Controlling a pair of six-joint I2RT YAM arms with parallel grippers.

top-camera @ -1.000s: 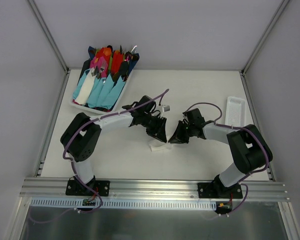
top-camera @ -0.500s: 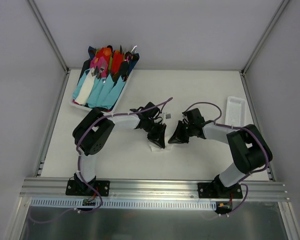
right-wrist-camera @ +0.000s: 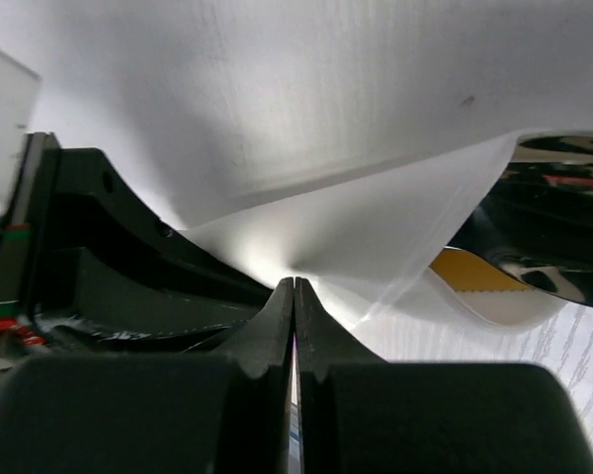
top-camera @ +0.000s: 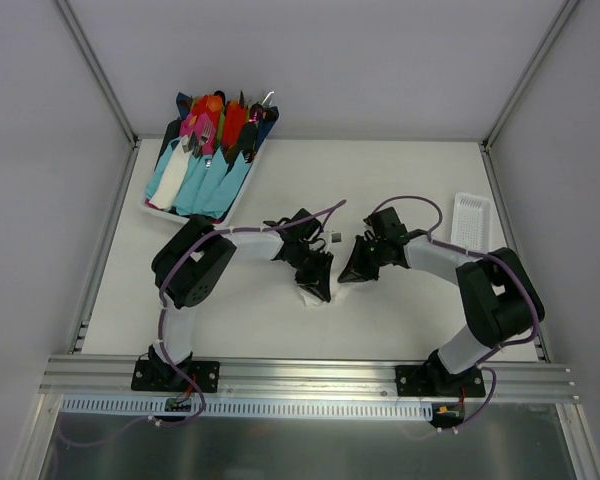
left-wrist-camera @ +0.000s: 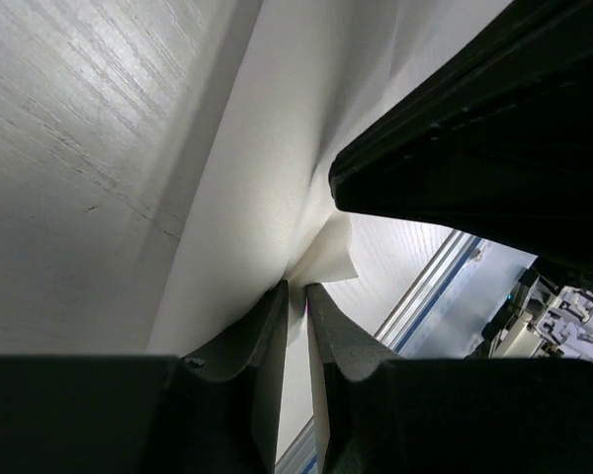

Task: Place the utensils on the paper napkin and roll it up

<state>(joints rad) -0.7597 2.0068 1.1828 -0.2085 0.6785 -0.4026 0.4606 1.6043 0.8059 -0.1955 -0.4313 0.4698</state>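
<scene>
One white table fills the middle of the top view, and two dark arms reach over it from the bottom edge, the left arm and the right arm bending inward until their ends nearly meet at the centre. One bin sits at the upper left, crowded with pink, red and orange cutlery in light-blue wraps, too tightly packed to count. One small white slotted tray lies at the right edge, well apart from everything else. One paper napkin lies at the centre of the table, mostly covered by the two gripper heads; it is plain white, thin and soft, lifted off the table into smooth folds that draw to a point at each set of fingertips. The left gripper has its fingers nearly together, pinching a fold of the napkin in the thin slit between them. The right gripper has its fingers pressed tight together, with the napkin's creases gathered into their tips. Of the utensils, only one shows clearly: a golden-yellow piece peeks from under the lifted napkin edge at the right of the right wrist view, beside a dark glossy curve that I cannot identify.
</scene>
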